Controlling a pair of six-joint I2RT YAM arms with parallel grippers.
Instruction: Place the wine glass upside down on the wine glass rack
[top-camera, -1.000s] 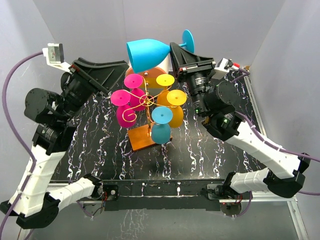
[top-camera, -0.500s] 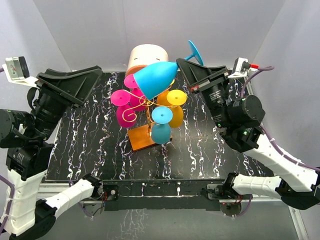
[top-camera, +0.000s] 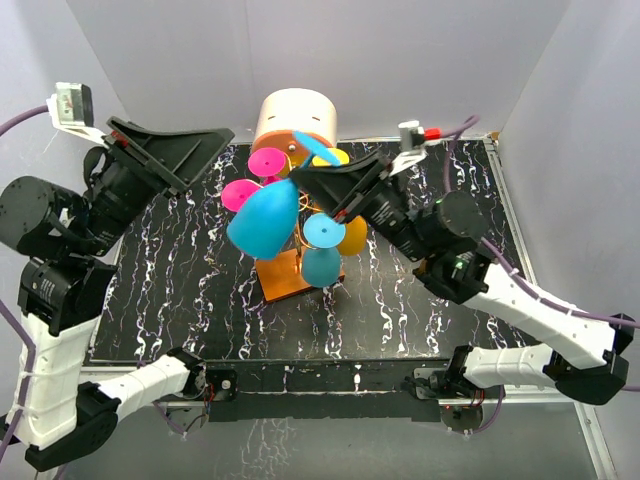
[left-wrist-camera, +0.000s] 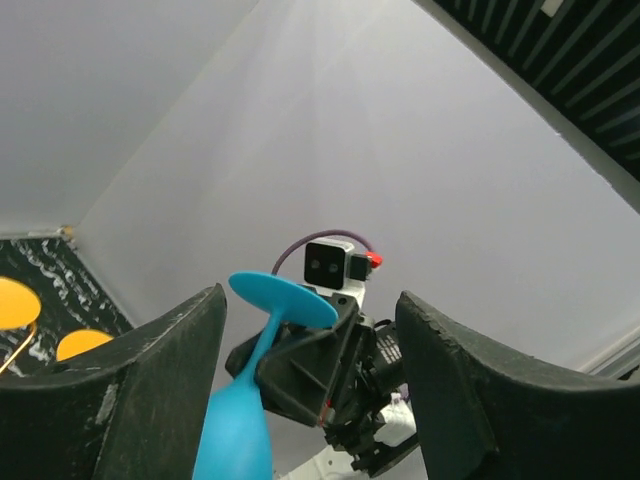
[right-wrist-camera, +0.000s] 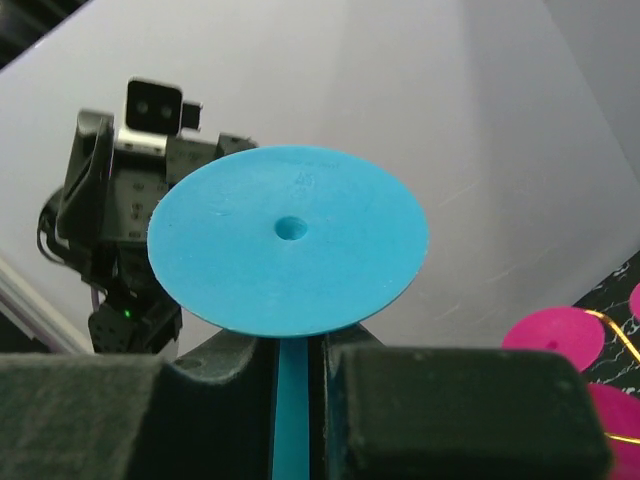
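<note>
Pinched shut on the slim stem of a bright cyan, opaque, plastic-looking wine glass (right-wrist-camera: 288, 240), just beneath its round flat foot: the black right fingers (right-wrist-camera: 450, 410), one on either side of the stem. Hangs nearly inverted but tilted, foot above the fingertips, bowl below and to their left, mouth slanting downward. Looks light, stiff and moulded rather than blown, so probably forgiving of a knock. Looks smooth and narrow at the stem too, so likely to swivel in a two-point pinch on any brush against wire. Best held exactly there, on the stem, leaving the foot free to slide over a scroll arm, though judged a little close to the foot for easy clearance. Below the fingers and the bowl, a thin gold wire rack (top-camera: 278, 280) with curled scroll arms on a flat orange rectangular base, standing on the black marbled bench (top-camera: 200, 290). Hung already with pink, yellow-orange and cyan hanging glasses (top-camera: 352, 195), so little spare room to thread through. Well away to the left of that grip, the left fingers (left-wrist-camera: 150, 400), spread wide and holding nothing. Farthest off, beyond the rack, a big cream-and-orange cylinder (top-camera: 295, 115).
</note>
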